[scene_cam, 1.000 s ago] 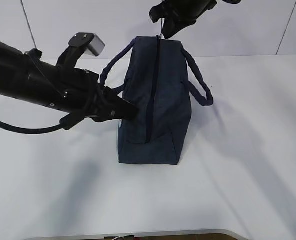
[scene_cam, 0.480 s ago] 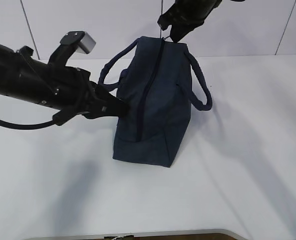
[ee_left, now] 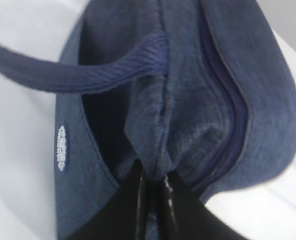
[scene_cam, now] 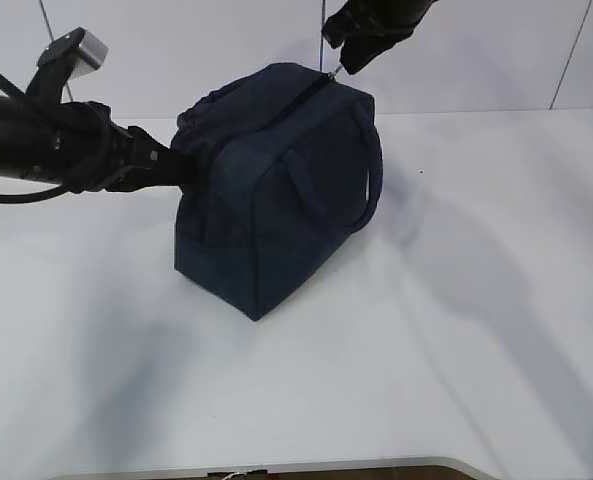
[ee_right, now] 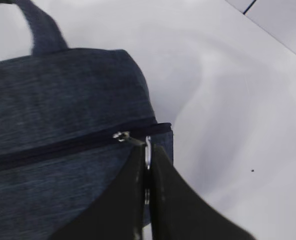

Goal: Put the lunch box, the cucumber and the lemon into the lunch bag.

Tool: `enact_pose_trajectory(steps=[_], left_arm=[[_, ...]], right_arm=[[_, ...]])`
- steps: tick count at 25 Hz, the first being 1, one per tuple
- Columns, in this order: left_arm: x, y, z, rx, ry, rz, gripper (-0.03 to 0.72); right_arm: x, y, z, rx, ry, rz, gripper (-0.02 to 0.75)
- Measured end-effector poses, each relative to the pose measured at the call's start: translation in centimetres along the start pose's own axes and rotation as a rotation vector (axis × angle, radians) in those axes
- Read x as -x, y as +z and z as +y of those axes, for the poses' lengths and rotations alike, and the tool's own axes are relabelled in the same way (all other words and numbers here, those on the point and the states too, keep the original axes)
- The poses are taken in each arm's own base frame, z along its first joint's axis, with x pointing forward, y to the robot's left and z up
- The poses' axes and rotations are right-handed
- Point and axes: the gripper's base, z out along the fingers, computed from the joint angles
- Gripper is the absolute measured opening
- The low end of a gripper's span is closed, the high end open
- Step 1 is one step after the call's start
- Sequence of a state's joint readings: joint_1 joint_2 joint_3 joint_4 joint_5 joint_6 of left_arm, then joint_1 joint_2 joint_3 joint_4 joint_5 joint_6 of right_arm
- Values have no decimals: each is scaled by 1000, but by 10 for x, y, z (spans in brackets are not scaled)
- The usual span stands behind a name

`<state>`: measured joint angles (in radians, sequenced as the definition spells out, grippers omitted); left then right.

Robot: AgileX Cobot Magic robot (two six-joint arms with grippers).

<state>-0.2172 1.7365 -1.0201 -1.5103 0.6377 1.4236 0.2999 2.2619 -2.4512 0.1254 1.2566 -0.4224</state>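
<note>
Pinching a fold of navy fabric, the left gripper (ee_left: pixel 152 200) has its jaws clamped tight on the side of the bag (scene_cam: pixel 266 190), just below where one handle (ee_left: pixel 83 75) meets the cloth; a small white logo (ee_left: pixel 61 148) sits on the panel to the left of that fold. The right gripper (ee_right: pixel 147 190) has its jaws pressed together on the silver ring pull (ee_right: pixel 148 150) at the far end of the zipper (ee_right: pixel 53 150), which runs shut along the top of the bag. In the exterior view the left arm (scene_cam: pixel 46 145) reaches in from the left edge and grips the bag's left side, while the right gripper (scene_cam: pixel 348 55) comes down from the top of the picture to the bag's far upper corner. The bag stands on the white table (scene_cam: pixel 476 300) near the middle, turned at an angle with one corner toward the near side, a handle (scene_cam: pixel 361 180) hanging on its right face.
</note>
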Motion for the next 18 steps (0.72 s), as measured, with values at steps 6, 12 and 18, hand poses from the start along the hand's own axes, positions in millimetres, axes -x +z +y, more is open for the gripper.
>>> enact_pose_trajectory(steps=[6, 12, 18], left_arm=[[7, -3, 11, 76, -1, -76, -9], [11, -4, 16, 136, 42, -134, -9], [12, -5, 18, 152, 54, -141, -9]], right_arm=[[1, -10, 6, 51, 23, -20, 5], [-22, -2, 15, 99, 52, 86, 4], [-36, -39, 30, 139, 81, 89, 5]])
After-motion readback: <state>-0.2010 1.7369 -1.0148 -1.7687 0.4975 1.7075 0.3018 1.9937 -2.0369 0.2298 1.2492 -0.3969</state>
